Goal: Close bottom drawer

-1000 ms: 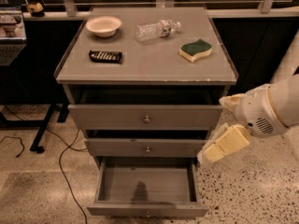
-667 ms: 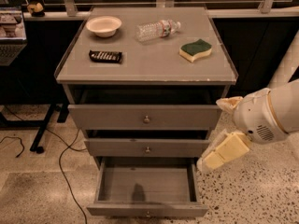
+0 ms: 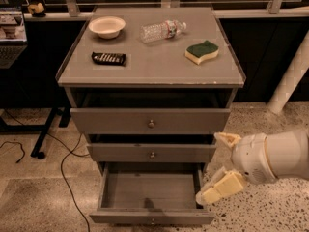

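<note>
Bottom drawer [image 3: 149,191] stands pulled out at the cabinet's foot, its grey inside showing and a small knob [image 3: 152,221] on the front panel. The gripper [image 3: 212,167] hangs by the drawer's right front corner with its jaws released and spread wide; the lower finger [image 3: 219,188] is just beside the drawer's right wall. Above come the middle drawer [image 3: 152,153] and the top drawer [image 3: 150,122]. On the table [image 3: 159,69]: a dark packet [image 3: 109,58] near the left edge, a sponge [image 3: 202,51] near the right edge, a bowl [image 3: 107,26] at the far left corner, and a bottle [image 3: 161,30] on its side by the far edge.
</note>
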Controlling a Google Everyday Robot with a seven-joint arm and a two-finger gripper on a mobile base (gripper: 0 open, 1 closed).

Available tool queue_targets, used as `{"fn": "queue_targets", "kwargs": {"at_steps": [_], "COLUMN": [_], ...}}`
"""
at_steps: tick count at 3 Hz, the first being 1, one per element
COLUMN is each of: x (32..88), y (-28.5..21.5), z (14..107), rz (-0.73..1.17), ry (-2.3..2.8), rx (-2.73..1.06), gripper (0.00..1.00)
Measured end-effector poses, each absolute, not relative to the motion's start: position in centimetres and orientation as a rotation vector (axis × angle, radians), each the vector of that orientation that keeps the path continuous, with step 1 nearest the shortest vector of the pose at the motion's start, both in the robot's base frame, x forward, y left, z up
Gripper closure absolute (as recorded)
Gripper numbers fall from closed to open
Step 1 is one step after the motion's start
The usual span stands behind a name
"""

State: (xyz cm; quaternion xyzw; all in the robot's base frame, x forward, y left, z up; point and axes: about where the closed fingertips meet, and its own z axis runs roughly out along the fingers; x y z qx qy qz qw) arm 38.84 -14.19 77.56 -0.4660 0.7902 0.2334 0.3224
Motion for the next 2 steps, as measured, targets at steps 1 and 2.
{"fn": "queue_targets", "kwargs": {"at_steps": [1, 2], "x": [39.15, 39.14], "y": [-14.88, -14.88], "z": [72.72, 72.73], "rz": [0.701, 0.701], "ry": [2.09, 2.09], "rx": [-1.092, -1.092], "gripper": [0.0, 0.0]}}
